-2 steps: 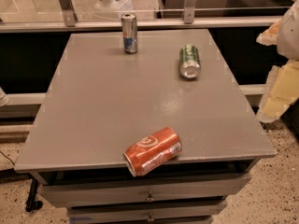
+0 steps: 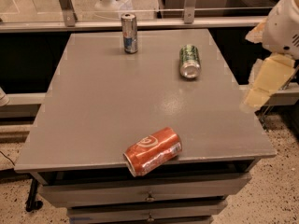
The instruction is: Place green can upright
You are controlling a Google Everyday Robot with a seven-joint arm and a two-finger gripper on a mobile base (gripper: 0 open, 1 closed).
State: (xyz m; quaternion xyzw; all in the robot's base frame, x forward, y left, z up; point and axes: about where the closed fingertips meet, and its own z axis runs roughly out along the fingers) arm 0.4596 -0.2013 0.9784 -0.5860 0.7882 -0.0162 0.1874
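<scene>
Gripper (image 2: 264,80): at the right edge of the view, beyond the right side of the table (image 2: 107,106), hanging from the white arm (image 2: 285,22) that enters from the upper right. Its pale yellow end slants down and to the left, towards the table's right edge. It is spread wide. Nothing is seen in its hold. It touches no can.

Green can (image 2: 189,61): nearest of the three to the gripper, yet well apart from it, to the gripper's left. It lies on its side on the far right part of the tabletop. Its length runs from far to near, with a silver end facing the camera. Not upright.

Slim can (image 2: 129,33): silver and blue, standing upright near the far edge, left of the green can and apart from it.

Red can (image 2: 153,151): on its side at the near edge of the table, tilted across it, white swirl uppermost. Its near end overhangs the front edge. It is well apart from both other cans.

Drawers (image 2: 149,197): two fronts with small knobs, below the tabletop. Speckled floor (image 2: 275,195) lies to either side.
</scene>
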